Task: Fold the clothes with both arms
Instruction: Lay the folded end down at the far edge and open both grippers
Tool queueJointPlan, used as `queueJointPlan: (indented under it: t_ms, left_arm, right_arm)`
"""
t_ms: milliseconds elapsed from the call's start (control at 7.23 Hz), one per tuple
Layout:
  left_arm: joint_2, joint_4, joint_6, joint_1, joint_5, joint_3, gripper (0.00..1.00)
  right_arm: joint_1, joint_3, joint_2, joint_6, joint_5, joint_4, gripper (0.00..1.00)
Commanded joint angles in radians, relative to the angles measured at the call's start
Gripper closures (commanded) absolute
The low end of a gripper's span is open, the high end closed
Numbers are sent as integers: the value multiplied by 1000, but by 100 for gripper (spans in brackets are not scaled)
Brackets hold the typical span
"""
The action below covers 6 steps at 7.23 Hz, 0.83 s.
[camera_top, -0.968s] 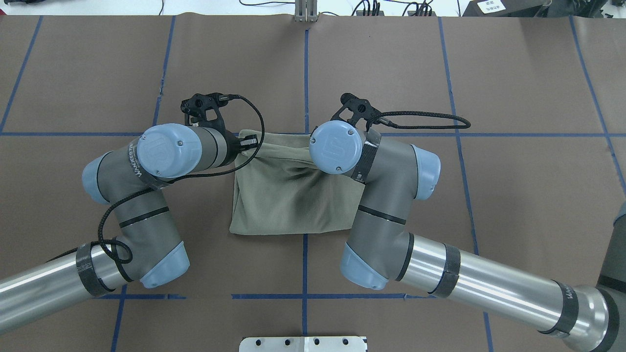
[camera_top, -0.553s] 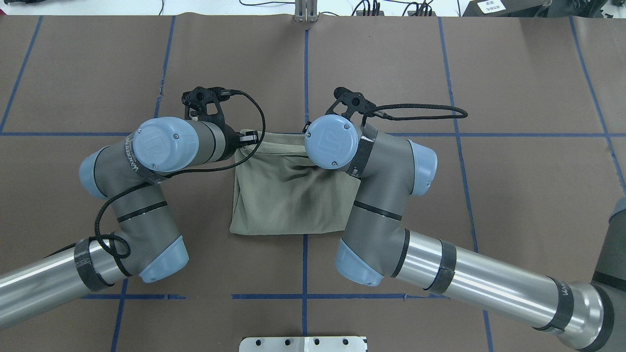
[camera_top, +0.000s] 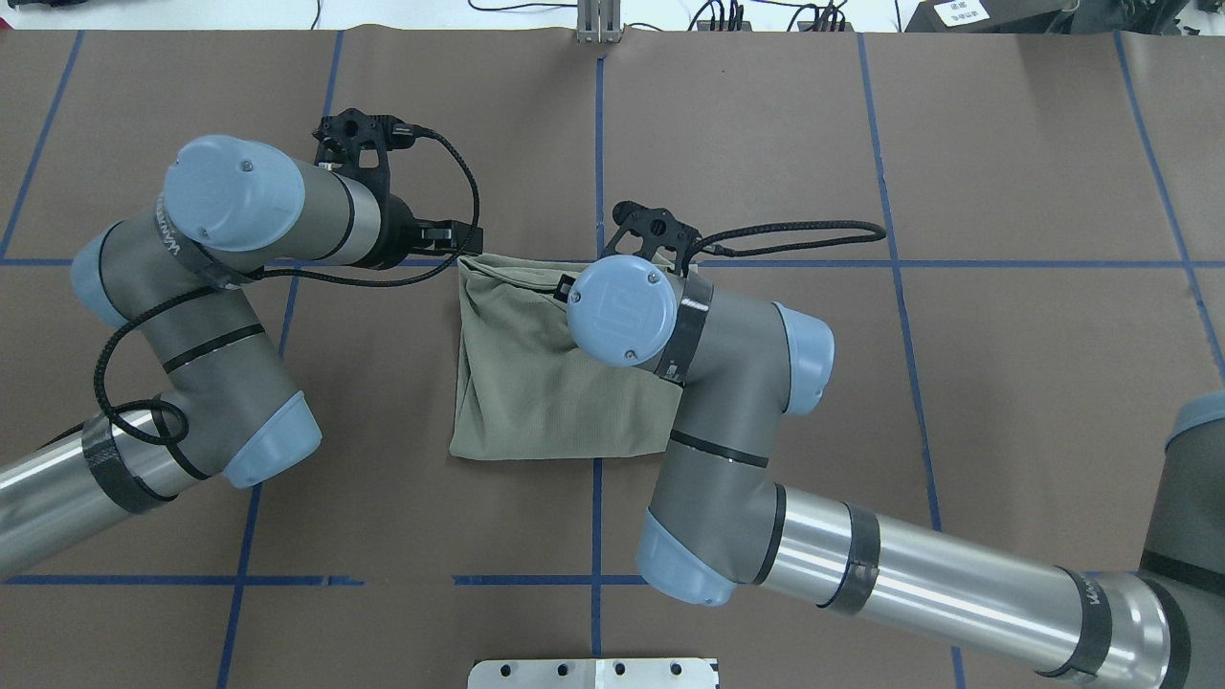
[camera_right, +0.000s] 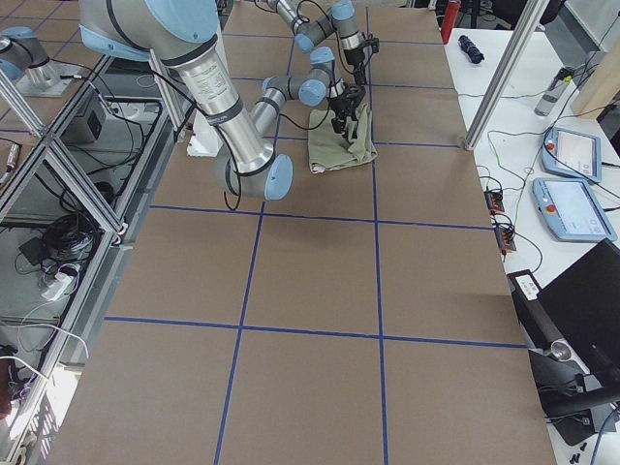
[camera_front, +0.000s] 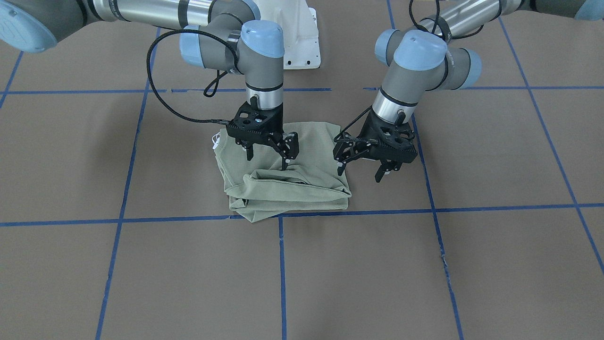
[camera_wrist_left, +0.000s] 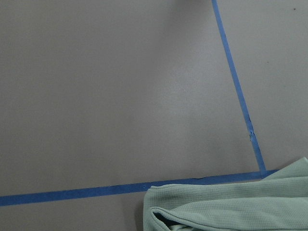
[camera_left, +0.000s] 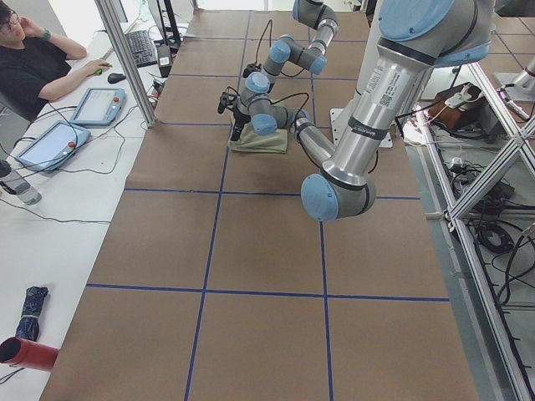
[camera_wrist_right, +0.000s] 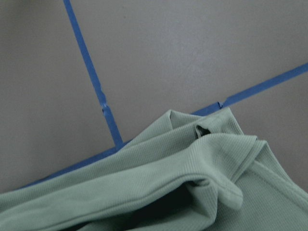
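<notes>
Finds the folded sage-green knit shirt [camera_front: 292, 191] at the middle of the tabletop [camera_front: 472, 264]; right gripper [camera_front: 266, 163] spread just above its upper layer, left gripper [camera_front: 359, 175] likewise spread, empty, beside the shirt toward the left edge

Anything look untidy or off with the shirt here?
Yes. On the shirt, the edge farthest from the robot is bunched into a loose roll with uneven layers, and a white tag pokes out on the robot's right side.
</notes>
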Motion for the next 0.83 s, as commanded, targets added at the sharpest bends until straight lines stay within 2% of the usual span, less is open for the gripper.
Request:
queueJointPlan:
  t_ms: [0,415,692]
  left_arm:
    - [2,-1,1,-3,-5,-1,0]
    - [2,-1,1,-3,-6,-1,0]
    - [6,-1,-1,-4,-6,-3,0]
  right_arm:
    - [-49,-5,-25,-43,-19,-3,0]
    - [-4,-77,-6,-125,-22,0,0]
    - [86,-231,70,-158,-22,2,0]
